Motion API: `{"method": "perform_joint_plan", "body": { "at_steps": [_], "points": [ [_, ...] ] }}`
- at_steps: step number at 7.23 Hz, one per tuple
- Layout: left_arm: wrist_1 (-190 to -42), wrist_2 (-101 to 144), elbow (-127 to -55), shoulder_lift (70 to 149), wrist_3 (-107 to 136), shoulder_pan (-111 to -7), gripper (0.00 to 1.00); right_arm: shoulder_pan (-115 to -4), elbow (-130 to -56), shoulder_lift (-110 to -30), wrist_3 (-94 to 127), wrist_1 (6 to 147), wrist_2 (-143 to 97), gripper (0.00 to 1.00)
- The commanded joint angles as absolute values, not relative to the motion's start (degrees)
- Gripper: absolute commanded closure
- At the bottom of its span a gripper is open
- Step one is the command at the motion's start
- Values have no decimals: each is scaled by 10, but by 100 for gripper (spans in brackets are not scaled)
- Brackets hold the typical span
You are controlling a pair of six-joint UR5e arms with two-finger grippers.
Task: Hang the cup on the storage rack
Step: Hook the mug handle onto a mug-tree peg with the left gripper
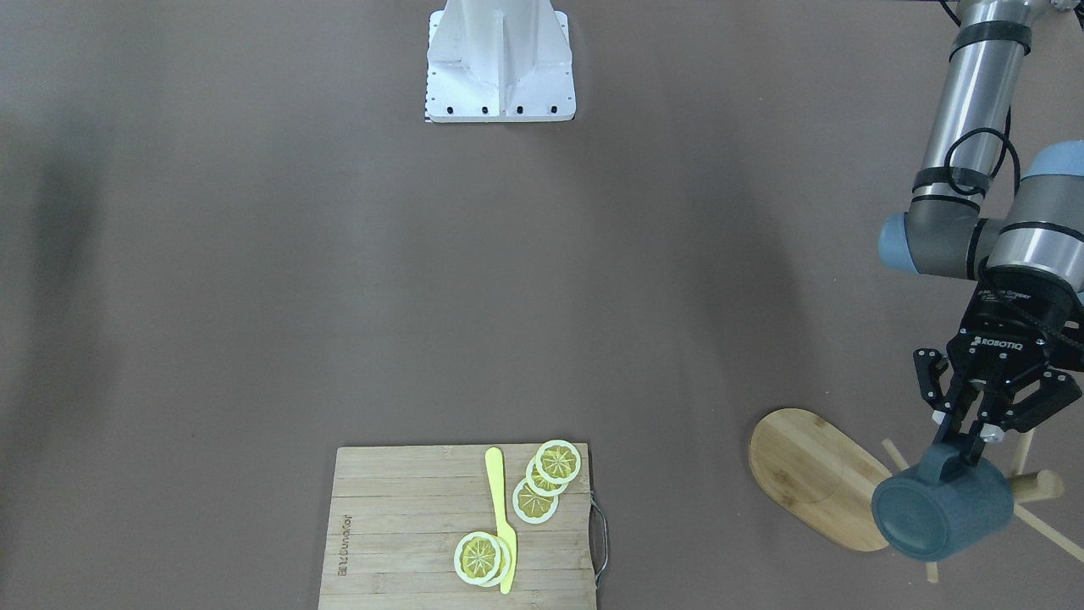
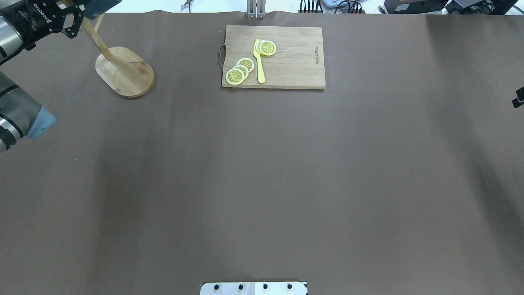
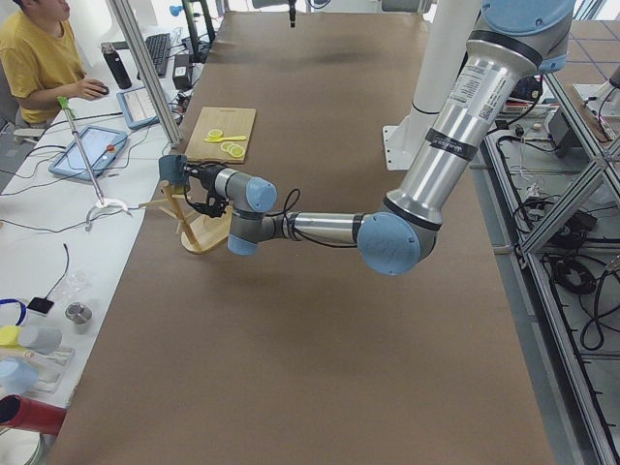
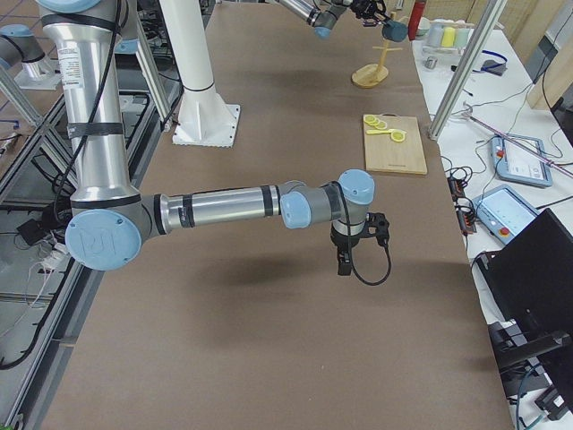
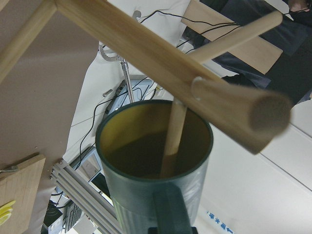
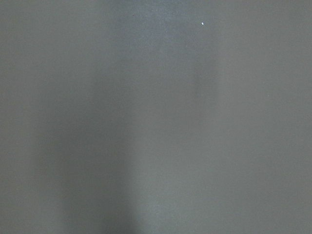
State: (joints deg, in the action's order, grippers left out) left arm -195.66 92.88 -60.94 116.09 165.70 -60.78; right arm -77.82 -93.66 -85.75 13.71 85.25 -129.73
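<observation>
The dark teal cup [image 1: 944,508] lies on its side in the air, mouth turned away from the front-facing camera. My left gripper [image 1: 965,442] is shut on its loop handle. The cup hangs beside the top of the bamboo storage rack's post [image 1: 1037,485], above the oval base [image 1: 809,474]. In the left wrist view the cup's yellowish mouth [image 5: 146,156] faces the post [image 5: 170,63], and a thin peg [image 5: 171,131] crosses the opening. The overhead view shows the cup [image 2: 96,6] and left gripper [image 2: 71,14] at the far left corner. My right gripper [image 4: 358,242] hovers over bare table; it is open.
A slatted cutting board [image 1: 406,534] with a metal handle holds lemon slices [image 1: 546,479] and a yellow knife [image 1: 501,517] near the table's far edge. The robot base [image 1: 500,63] stands at the near edge. A person [image 3: 34,58] sits beyond the far edge.
</observation>
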Motion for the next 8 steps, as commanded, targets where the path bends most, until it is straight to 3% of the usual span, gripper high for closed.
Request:
{"method": "perform_joint_plan", "body": {
  "at_steps": [1,2,3,4,8],
  "points": [
    [-1957,928,-605,1160,1657,-607,100,-778,-938,-858,137,853,-1298,0],
    [-1956,927,-601,1160,1656,-607,100,-778,-938,-858,138,853,-1298,0],
    [-1956,926,-600,1160,1652,-607,48,-778,-938,-858,138,853,-1298,0],
    [-1956,926,-599,1160,1651,-606,2,-778,-938,-857,138,853,-1298,0],
    [-1961,937,-616,1136,1637,-608,2,-778,-942,-857,139,853,-1299,0]
  ]
}}
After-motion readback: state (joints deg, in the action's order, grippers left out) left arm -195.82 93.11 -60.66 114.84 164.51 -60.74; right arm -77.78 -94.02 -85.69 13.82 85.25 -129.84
